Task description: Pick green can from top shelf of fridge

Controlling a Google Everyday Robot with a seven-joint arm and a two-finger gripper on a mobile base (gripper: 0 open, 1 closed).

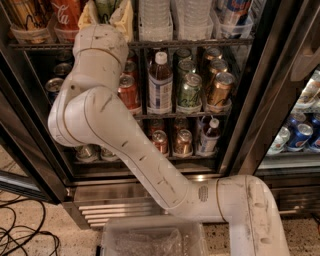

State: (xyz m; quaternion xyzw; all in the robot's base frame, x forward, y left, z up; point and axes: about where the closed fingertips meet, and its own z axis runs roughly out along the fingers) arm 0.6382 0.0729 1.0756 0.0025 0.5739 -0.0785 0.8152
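The fridge stands open in front of me. On its top shelf the green can shows pale green at the top edge of the view, its lid cut off. My gripper is raised to that shelf, open, with one cream finger left of the can and the other right of it. I cannot tell whether the fingers touch the can. My white arm rises from the base and hides the left part of the lower racks.
A red Coca-Cola can stands left of the gripper and stacked clear plastic cups right of it. Lower racks hold short cans and a bottle. The neighbouring cooler holds blue cans. Cables lie on the floor at left.
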